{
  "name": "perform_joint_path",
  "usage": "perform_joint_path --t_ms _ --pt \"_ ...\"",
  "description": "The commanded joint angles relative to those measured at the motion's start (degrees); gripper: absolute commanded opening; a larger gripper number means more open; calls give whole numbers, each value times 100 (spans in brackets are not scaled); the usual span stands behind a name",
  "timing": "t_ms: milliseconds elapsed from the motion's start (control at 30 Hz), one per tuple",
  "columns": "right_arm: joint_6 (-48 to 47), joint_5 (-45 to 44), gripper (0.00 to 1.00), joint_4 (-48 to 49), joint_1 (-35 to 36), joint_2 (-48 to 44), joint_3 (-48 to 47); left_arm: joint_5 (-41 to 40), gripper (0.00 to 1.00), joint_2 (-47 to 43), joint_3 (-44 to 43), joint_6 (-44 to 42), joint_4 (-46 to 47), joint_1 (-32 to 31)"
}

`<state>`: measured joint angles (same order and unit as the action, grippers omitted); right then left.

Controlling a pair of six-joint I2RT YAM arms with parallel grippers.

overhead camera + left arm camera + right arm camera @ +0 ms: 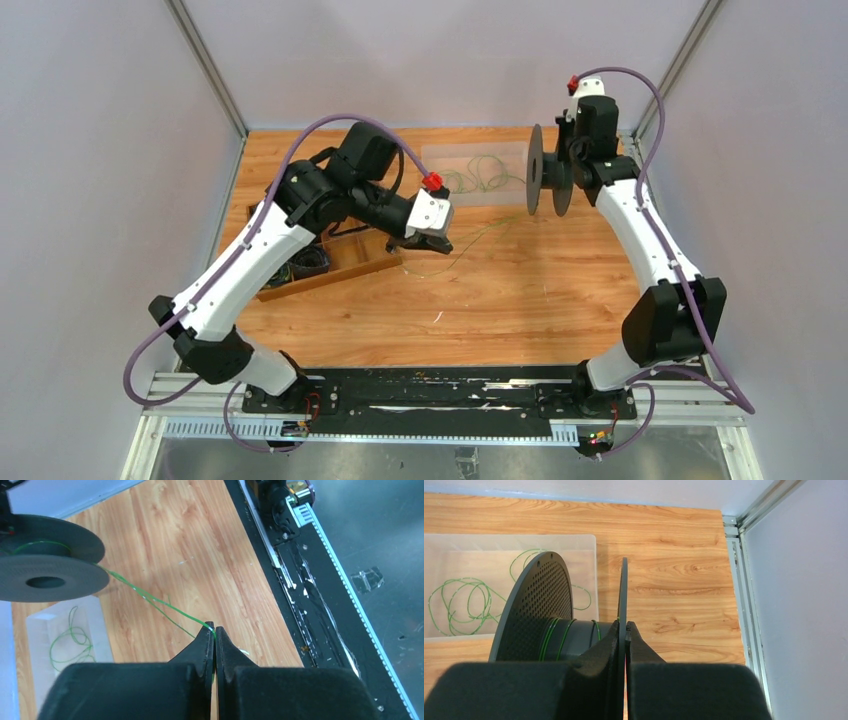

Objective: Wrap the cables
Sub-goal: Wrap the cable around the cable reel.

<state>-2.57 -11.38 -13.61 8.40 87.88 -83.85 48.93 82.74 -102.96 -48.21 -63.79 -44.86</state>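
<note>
A thin green cable [150,598] runs taut from a black spool [47,575] to my left gripper [215,630], which is shut on it above the wooden table. Loose green cable loops [464,602] lie in a clear plastic bin at the back. My right gripper [625,627] is shut on one thin flange [623,590] of the spool [548,170], holding it on edge; a few green turns sit on its core [569,637]. In the top view my left gripper [428,240] is left of the spool, with the cable [470,240] between them.
A wooden tray [330,265] with dark cord bundles sits under the left arm. Purple arm cords [330,130] arc above both arms. The black base rail [430,390] runs along the near edge. Metal frame posts [744,580] and grey walls close the sides.
</note>
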Motion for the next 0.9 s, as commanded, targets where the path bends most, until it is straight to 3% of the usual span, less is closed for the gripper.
perform_joint_path --t_ms 0,300,467,700,867 --pt "-489 -414 1 758 147 -148 227 432 0 278 -797 586 -379 -58" --pt "-626 -491 1 806 720 -355 531 89 0 1421 -2707 1726 -367 -58" --pt "-657 -506 1 797 896 -460 636 -700 0 1996 -3990 2673 38 -51" --pt "-710 -420 1 798 1041 -673 859 -1670 0 1894 -3693 3708 1750 324" --pt "-748 -341 0 755 1151 -824 994 -1944 0 2059 -3776 4132 2302 658"
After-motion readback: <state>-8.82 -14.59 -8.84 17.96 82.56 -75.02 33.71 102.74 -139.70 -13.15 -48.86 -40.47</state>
